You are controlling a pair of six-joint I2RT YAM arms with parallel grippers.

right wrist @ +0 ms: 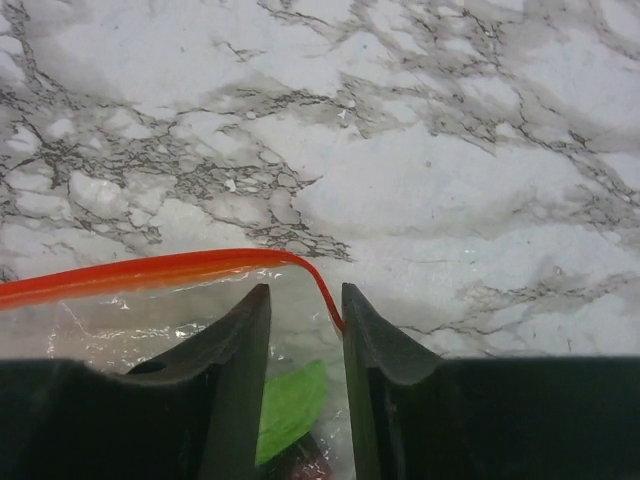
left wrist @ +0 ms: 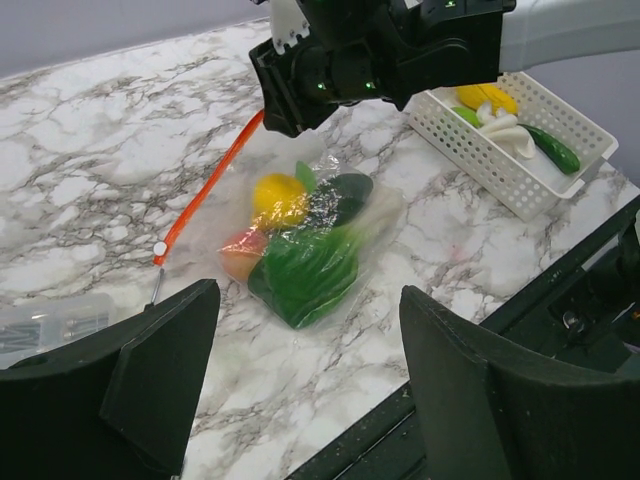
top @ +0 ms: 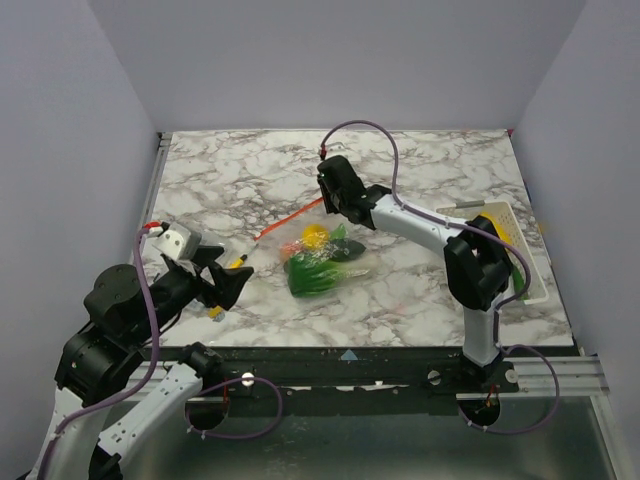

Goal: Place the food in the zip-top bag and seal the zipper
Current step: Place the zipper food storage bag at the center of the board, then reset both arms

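Left gripper (top: 228, 284) hovering wide open and empty at the table's (top: 420, 160) near left, zip-top bag (top: 322, 256) lying well apart to its right, food (top: 318, 272) sitting inside, zipper (right wrist: 150, 269) end curling into the narrow gap between the right gripper's (right wrist: 305, 300) slightly parted fingers, contact being hard to make out, fingers hiding only a corner of the bag.

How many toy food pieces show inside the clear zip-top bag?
4: yellow piece farthest, orange-red peach left, leafy green vegetable nearest, dark green piece right. Others may be hidden.

Clear zip-top bag (left wrist: 385, 215) lies flat — food (left wrist: 303, 272) inside.
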